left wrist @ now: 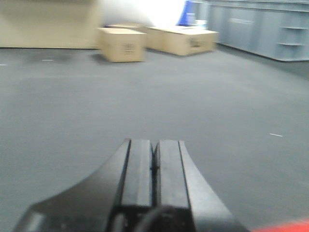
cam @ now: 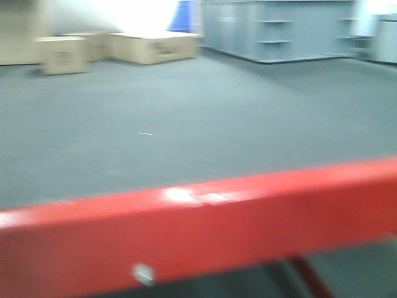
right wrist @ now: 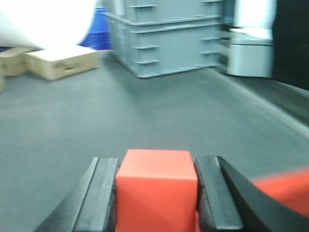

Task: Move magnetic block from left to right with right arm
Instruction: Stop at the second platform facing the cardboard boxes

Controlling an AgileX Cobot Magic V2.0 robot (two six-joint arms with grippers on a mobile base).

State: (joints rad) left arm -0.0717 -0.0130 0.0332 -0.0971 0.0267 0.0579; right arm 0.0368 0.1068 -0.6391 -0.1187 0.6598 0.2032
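While right pincer [right wrist: 155, 166] grips, magnetic block [right wrist: 157, 195] fills it.

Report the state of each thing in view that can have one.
right gripper: shut on the magnetic block, jaws against its sides.
magnetic block: gripped, sitting level.
left gripper: shut, jaws together, empty.
cardboard boxes: closed.
grey crates: stacked.

Left tool [left wrist: 153, 147]: matte black, two flat slab fingers, housing flaring in a curve. Right tool [right wrist: 155, 164]: same black slab fingers, curved outer shell.
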